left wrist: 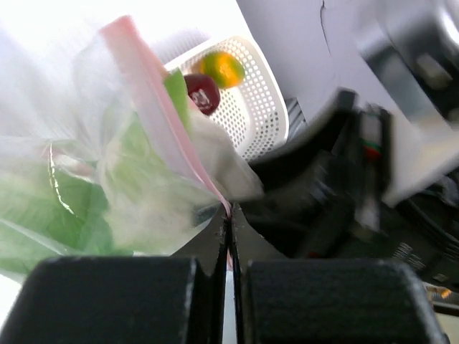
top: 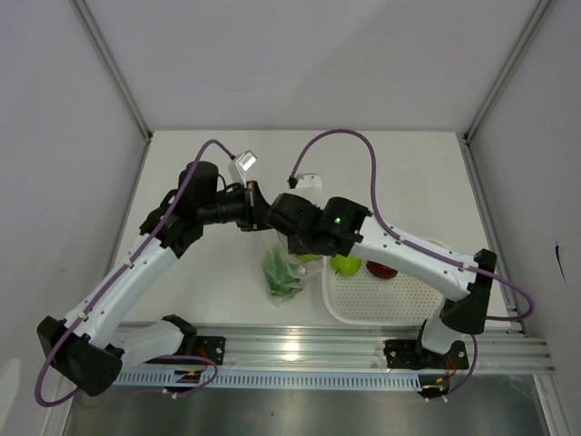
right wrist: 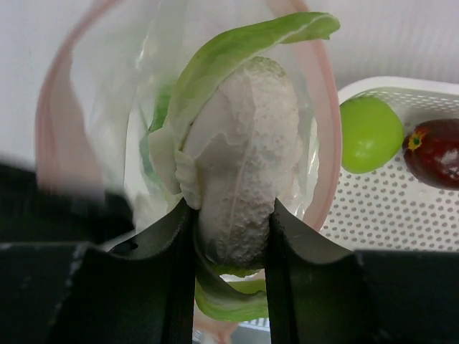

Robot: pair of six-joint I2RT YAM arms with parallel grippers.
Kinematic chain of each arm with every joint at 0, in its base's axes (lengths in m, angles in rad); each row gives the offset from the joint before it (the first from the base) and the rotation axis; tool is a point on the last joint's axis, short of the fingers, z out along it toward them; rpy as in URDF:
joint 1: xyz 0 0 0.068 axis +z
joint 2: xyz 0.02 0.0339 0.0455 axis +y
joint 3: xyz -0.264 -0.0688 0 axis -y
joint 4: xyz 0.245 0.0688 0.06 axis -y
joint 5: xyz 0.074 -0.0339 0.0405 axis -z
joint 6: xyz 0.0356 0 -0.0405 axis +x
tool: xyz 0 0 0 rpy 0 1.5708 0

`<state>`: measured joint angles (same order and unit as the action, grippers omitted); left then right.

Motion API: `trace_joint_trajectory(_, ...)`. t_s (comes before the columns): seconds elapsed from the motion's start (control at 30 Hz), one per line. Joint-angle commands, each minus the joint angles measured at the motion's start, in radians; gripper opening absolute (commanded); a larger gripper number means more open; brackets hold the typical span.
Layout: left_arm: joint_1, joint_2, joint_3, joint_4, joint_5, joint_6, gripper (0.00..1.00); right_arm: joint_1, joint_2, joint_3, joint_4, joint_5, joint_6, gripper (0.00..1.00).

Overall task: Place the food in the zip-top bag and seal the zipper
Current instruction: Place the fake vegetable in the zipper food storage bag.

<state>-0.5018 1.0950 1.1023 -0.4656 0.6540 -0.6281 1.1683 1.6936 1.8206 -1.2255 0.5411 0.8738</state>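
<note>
White bench (top: pixel 408 182), white walls round it. Your left hand (left wrist: pixel 229 215) is closed, pinching the rim of the zip-top bag (left wrist: pixel 86 179) right at the zipper (left wrist: pixel 154 107). The pink strip runs up and away from the fingers. In the right wrist view the zipper loops open around the mouth.

Your right hand (right wrist: pixel 229 208) grips the cauliflower (right wrist: pixel 247 158), one finger on each side. Its long axis runs straight out from the fingers. The far end, with its green leaf, points into the bag mouth, inside the pink loop.

The lettuce (left wrist: pixel 43 208) is inside the bag, at its low end. In the top view the bag hangs below both hands, with its bottom toward the near edge.

The basket (right wrist: pixel 401 208) is just right of the bag. It holds the green apple (right wrist: pixel 371 134), the dark red apple (right wrist: pixel 434 152) and the yellow-orange fruit (left wrist: pixel 222 68).

Both arms are bent inward with the wrists close together mid-bench. Your right forearm passes over the basket.
</note>
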Motion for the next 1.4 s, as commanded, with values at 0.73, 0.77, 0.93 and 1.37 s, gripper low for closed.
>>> trace_joint_trajectory(0.73,0.008,-0.049,0.013,0.027,-0.001,0.045,0.01,-0.26,-0.054,0.009,0.204,-0.469,-0.194,0.32)
trace_joint_trajectory(0.77,0.008,-0.052,0.008,0.027,-0.002,0.047,0.01,-0.262,-0.054,0.008,0.21,-0.468,-0.19,0.36)
trace_joint_trajectory(0.93,0.008,-0.055,0.005,0.024,0.004,0.045,0.0,-0.256,-0.032,0.012,0.231,-0.498,-0.183,0.71)
trace_joint_trajectory(1.37,0.008,-0.06,-0.009,0.024,-0.03,0.061,0.01,-0.234,-0.139,0.08,0.116,-0.418,-0.196,0.92)
